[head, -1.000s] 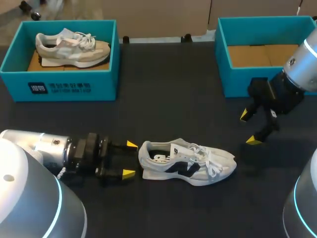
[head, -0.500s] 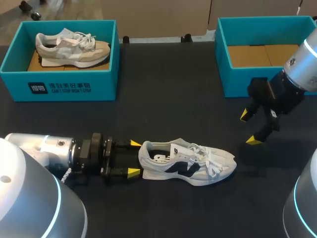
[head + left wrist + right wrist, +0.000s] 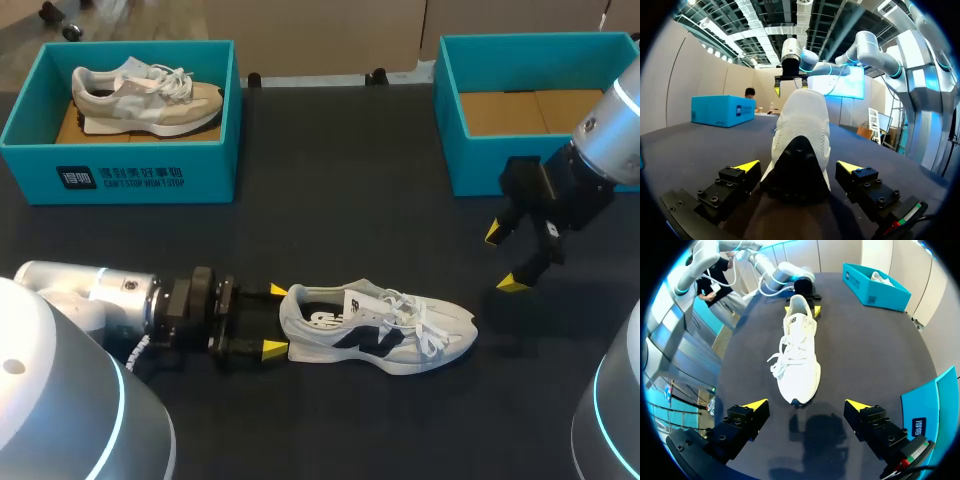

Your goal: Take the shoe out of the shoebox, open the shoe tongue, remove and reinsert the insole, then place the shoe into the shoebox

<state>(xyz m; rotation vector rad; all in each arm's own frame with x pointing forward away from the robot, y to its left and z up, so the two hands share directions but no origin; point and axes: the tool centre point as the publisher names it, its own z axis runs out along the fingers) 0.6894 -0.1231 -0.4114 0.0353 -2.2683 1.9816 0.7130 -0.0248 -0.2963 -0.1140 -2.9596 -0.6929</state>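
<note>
- The shoe (image 3: 378, 326) sits upright on the tabletop (image 3: 330, 200), lower centre, outside any box.
- The jaws of the left arm (image 3: 100, 300) stand spread around its heel; those of the right arm (image 3: 590, 170), at right, hang spread and empty.
- Risk: one tip striking the heel first could shove the shoe askew.
- Black print marks the upper-left box (image 3: 120, 180); a dark logo marks the shoe's side.

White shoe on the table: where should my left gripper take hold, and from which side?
Grip the heel, coming in from the heel end. The white shoe stands on its sole with the heel toward the left gripper, whose open fingers flank it. The heel looks narrow enough to fit between them.
</note>
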